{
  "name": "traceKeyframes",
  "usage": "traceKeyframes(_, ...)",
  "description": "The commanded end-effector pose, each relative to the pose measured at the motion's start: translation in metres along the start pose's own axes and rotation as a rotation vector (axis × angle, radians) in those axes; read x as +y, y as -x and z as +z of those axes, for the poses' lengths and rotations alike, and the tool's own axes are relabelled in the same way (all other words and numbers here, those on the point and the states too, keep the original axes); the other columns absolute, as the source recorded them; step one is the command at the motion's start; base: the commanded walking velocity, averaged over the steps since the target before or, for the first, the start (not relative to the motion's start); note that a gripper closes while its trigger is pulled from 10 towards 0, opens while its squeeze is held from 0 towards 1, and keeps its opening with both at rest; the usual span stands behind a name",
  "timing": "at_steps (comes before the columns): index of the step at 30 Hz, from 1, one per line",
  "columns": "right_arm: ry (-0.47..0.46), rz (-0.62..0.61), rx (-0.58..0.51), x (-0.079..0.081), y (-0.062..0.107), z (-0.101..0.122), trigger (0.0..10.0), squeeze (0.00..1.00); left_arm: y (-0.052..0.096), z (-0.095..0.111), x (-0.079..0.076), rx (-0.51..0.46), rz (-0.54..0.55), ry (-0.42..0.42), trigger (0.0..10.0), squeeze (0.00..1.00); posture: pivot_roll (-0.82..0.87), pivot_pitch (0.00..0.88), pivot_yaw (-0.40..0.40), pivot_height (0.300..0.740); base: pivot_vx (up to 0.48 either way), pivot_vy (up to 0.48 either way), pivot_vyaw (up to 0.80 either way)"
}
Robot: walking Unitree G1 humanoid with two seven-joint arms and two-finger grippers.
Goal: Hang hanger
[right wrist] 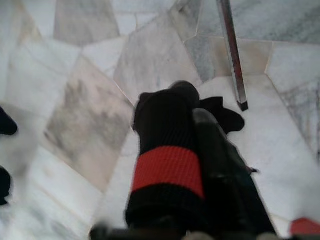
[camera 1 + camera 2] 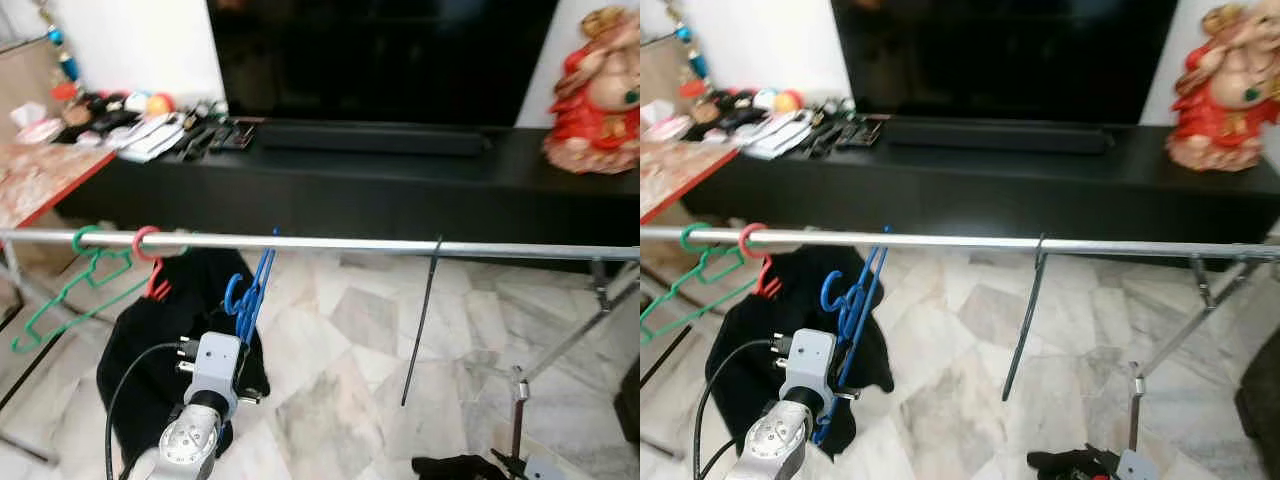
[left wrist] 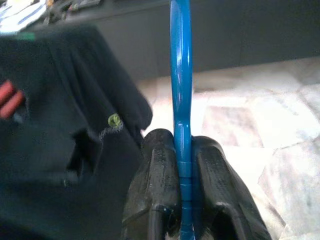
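A: Where is the blue hanger point(image 2: 250, 290)?

B: Just below the silver rail point(image 2: 350, 243), tilted up toward it, its hook near the bar; I cannot tell whether the hook touches. The left gripper point(image 3: 183, 170) is pinching it: in the left wrist view the two black fingers point(image 3: 157, 185) press on either side of the blue plastic.

A: What already hangs on the rail?

B: A green hanger point(image 2: 70, 290) and a red hanger point(image 2: 150, 262) at the robot's left end, side by side, and a thin black hanger point(image 2: 422, 320) seen edge-on toward the middle. A black garment point(image 2: 150, 350) hangs from the red one.

A: And the right gripper point(image 1: 192, 107)?

B: Low, pointing at the floor near one leg of the rack point(image 1: 231, 55). It holds a black cloth item with a red band between its fingers.

A: Any writing or labels to read?

B: None legible. There is a small yellow-green mark on the garment in the left wrist view, too blurred to read.

A: Behind the rail?

B: A long black tabletop point(image 2: 400, 165) carrying a dark television point(image 2: 380, 55), remotes and papers point(image 2: 160, 135) at the left end, and a red and gold figurine point(image 2: 600, 90) at the right.
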State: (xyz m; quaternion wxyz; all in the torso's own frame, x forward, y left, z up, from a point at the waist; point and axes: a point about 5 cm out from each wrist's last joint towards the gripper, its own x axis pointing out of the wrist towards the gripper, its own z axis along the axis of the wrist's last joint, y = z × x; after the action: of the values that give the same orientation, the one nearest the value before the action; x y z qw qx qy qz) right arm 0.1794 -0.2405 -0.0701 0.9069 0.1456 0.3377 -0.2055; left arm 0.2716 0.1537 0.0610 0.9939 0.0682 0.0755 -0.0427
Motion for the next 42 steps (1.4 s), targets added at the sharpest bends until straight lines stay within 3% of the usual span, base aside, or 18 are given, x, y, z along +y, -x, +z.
traceKeyframes(1,-0.017,0.018,0.005,0.008,-0.001,-0.001,10.0,0.0,0.002,0.003,0.011,-0.008,0.03,-0.009,10.0,0.0,0.02,0.044,0.031,0.74,0.0,0.48,0.0)
traceKeyframes(14,-0.033,0.022,-0.016,0.01,-0.004,0.008,10.0,0.0,0.003,0.008,0.01,-0.014,0.024,-0.005,10.0,0.0,0.02,0.046,0.029,0.74,0.0,0.461,0.0)
traceKeyframes(42,-0.05,0.025,-0.068,0.015,-0.008,0.022,10.0,0.0,0.006,0.01,0.003,-0.03,-0.026,0.028,10.0,0.0,0.02,0.049,0.03,0.74,0.0,0.0,-0.06)
